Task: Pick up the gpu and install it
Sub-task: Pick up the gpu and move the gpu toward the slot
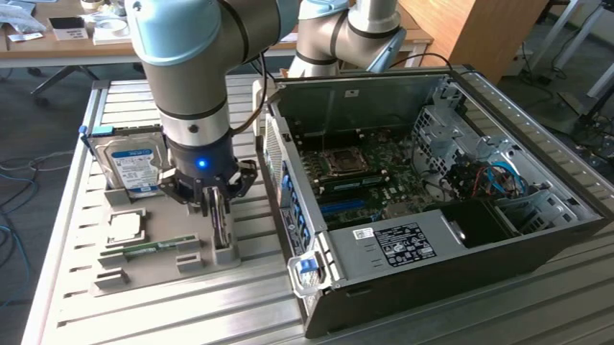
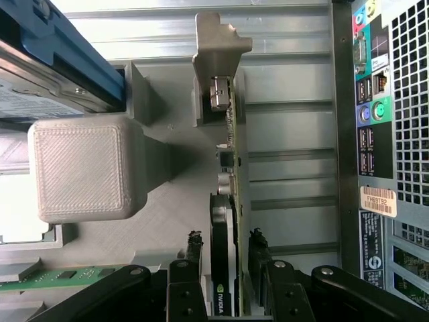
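The gpu [image 1: 223, 231] stands on edge in a slot of the grey holder [image 1: 144, 277], left of the open computer case [image 1: 432, 208] in the exterior view. My gripper [image 1: 215, 206] hangs straight down over it, open, with one finger on each side of the card. In the wrist view the gpu [image 2: 232, 154] runs away from my gripper [image 2: 226, 253], its green edge and black heatsink between the fingertips [image 2: 194, 249], with a small gap on both sides. Its metal end bracket [image 2: 218, 40] sits at the far end.
The holder also carries a blue-labelled hard drive [image 1: 134, 167] standing upright, a processor chip [image 1: 126, 226] and a RAM stick [image 1: 154, 246]. The case lies on its side with the motherboard [image 1: 364, 172] exposed. Its rear ports [image 2: 375, 114] are close beside the gpu.
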`<state>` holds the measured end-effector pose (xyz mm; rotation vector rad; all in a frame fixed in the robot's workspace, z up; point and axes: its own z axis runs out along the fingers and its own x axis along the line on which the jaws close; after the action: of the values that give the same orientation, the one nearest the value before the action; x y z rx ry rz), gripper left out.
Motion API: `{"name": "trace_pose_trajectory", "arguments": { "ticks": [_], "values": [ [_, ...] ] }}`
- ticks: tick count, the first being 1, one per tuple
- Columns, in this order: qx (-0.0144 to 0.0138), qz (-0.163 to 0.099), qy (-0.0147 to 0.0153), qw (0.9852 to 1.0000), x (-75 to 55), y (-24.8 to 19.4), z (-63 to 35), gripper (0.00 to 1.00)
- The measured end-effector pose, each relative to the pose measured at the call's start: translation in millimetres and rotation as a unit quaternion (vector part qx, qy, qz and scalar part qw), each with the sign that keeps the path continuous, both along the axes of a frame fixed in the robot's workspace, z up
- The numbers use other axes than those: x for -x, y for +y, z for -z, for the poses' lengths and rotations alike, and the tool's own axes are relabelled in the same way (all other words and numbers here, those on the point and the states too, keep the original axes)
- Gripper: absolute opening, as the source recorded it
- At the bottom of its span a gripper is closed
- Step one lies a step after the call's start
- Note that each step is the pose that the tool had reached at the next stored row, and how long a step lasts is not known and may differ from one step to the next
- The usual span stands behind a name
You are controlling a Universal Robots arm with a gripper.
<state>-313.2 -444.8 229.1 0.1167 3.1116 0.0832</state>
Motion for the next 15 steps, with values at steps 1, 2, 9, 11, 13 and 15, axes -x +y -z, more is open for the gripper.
{"name": "trace_pose_trajectory", "arguments": {
  "ticks": [1,2,9,11,13,15],
  "values": [
    [0.0,0.0,0.0,1.0,0.0,0.0,0.0,0.42],
    [-0.0001,0.0,0.0001,1.0,-0.1,0.5,0.0,0.42],
    [0.0,0.0,0.0,1.0,0.0,2.2,0.0,0.42],
    [0.0,0.0,0.0,1.0,-0.1,2.2,0.0,0.42],
    [-0.0001,0.0,0.0,1.0,-0.1,2.5,0.1,0.42],
    [0.0,0.0,0.0,1.0,-0.1,2.5,0.0,0.42]
  ]
}}
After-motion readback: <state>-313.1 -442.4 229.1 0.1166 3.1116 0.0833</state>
